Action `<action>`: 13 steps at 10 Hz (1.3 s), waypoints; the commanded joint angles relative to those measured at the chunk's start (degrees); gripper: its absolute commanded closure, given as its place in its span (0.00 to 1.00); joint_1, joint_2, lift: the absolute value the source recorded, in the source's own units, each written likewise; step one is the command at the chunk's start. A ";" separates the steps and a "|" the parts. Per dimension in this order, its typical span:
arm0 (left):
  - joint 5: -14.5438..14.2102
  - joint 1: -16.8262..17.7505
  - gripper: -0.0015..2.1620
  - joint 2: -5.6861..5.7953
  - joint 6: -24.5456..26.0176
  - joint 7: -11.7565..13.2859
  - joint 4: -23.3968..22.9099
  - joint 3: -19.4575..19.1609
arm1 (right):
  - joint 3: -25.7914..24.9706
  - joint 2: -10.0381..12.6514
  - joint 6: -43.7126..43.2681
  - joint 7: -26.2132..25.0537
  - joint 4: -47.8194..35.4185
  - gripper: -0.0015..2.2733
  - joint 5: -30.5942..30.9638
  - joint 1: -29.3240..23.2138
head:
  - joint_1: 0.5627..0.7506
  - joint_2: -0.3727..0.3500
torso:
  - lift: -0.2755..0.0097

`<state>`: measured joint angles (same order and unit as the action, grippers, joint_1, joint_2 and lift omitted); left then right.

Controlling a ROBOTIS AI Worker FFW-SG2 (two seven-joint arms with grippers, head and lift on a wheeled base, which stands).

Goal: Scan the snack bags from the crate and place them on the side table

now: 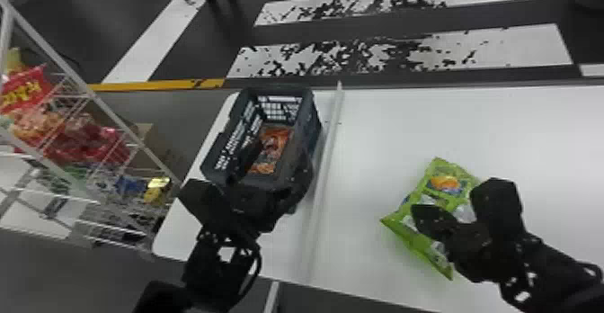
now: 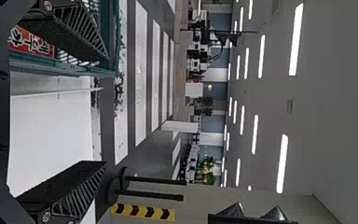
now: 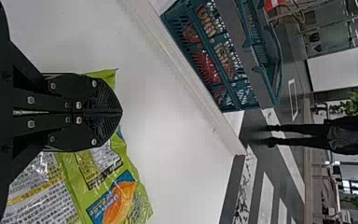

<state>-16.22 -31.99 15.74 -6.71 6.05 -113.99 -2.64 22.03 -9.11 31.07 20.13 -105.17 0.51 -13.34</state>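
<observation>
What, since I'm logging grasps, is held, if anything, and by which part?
The open left gripper holds nothing. The right gripper is shut over the green bag; whether it pinches the bag is unclear.

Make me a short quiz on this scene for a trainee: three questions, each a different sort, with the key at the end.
1. True or false: an orange snack bag lies inside the crate.
2. Multiple choice: what is the main colour of the snack pack at the right gripper?
A. Purple
B. Green
C. Black
3. Fill in one word, "apart" or "together": in the left wrist view, the fingertips of the left gripper stand ____.

Key: 1. True; 2. B; 3. apart
</observation>
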 commanded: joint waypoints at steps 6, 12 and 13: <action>0.05 0.26 0.05 0.17 0.17 -0.52 -0.09 0.00 | 7.58 1.47 -2.63 1.49 12.53 0.99 -0.24 10.79 | 0.70 1.00 | 0.79; 0.84 1.05 0.05 -1.15 0.70 -0.60 0.79 0.35 | 7.67 0.24 -2.63 2.11 19.12 0.99 1.43 14.05 | 0.70 1.00 | 0.79; 1.01 1.14 0.05 -1.50 0.70 -0.60 0.79 0.35 | 7.23 -0.82 -1.75 2.20 17.37 0.99 1.34 13.08 | 0.70 1.00 | 0.79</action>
<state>-15.32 -30.93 14.44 -6.01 5.44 -113.22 -2.30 29.54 -9.34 28.79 22.28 -86.84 1.92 0.29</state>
